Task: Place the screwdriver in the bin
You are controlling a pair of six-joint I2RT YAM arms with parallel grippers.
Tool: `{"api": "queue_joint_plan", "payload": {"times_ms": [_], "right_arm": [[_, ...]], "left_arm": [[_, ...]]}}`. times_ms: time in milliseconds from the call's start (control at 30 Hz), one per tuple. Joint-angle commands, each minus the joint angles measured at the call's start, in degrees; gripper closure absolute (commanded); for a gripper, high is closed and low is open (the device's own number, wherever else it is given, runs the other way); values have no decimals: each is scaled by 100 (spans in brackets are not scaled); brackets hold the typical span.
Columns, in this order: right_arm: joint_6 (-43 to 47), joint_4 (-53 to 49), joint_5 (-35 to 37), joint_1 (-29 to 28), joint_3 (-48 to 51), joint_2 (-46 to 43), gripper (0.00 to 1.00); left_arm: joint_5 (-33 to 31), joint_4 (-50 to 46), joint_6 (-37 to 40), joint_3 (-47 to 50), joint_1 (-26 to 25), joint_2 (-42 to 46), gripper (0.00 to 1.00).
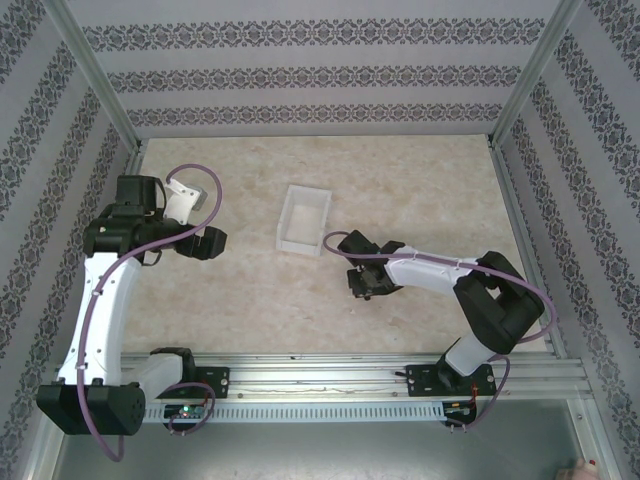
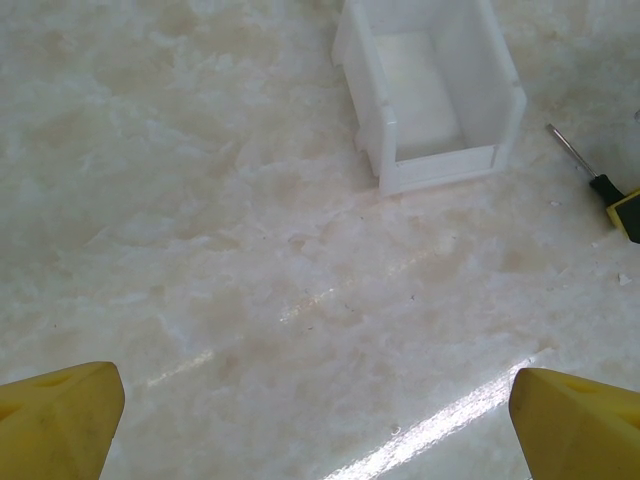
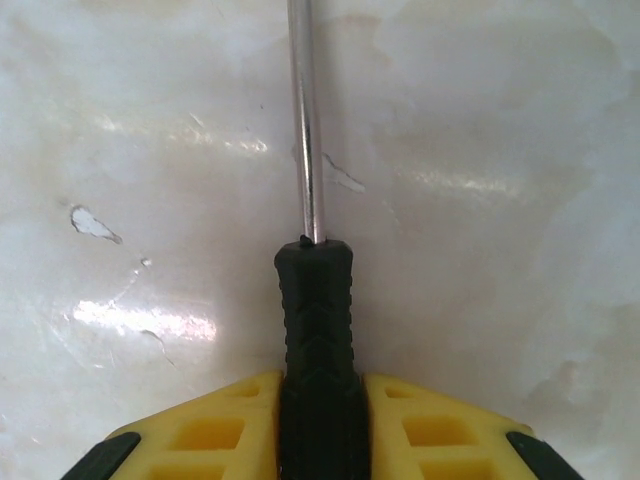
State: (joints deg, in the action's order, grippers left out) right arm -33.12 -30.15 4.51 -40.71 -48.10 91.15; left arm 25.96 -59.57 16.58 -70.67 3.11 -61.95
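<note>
The screwdriver (image 3: 316,330) has a ribbed black handle and a thin metal shaft pointing away from the right wrist camera. My right gripper (image 3: 320,420) is shut on its handle, both yellow fingers pressed against it, low over the table. In the top view that gripper (image 1: 362,280) sits just right of and below the bin (image 1: 304,220), a small white open tray with nothing in it. The left wrist view catches the bin (image 2: 430,90) and the screwdriver (image 2: 590,170) at its right edge. My left gripper (image 2: 315,420) is open over bare table, left of the bin.
The marbled table (image 1: 400,190) is walled by patterned panels, with aluminium posts (image 1: 90,70) at the back corners. A rail (image 1: 330,375) runs along the near edge between the arm bases.
</note>
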Motion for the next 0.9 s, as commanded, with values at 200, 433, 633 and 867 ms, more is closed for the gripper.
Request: {"api": "queue_joint_plan", "payload": {"times_ms": [200, 433, 633, 867], "right_arm": [[124, -333, -432, 319, 91, -653, 76], [224, -404, -462, 463, 37, -822, 76], [279, -480, -530, 502, -6, -1033, 76], [228, -773, -438, 506, -41, -1542, 76]], "left_arm": [[46, -78, 170, -17, -21, 62, 1], [-33, 23, 199, 30, -28, 79, 1], [-228, -13, 301, 113, -48, 36, 1], [-199, 107, 398, 256, -73, -23, 1]]}}
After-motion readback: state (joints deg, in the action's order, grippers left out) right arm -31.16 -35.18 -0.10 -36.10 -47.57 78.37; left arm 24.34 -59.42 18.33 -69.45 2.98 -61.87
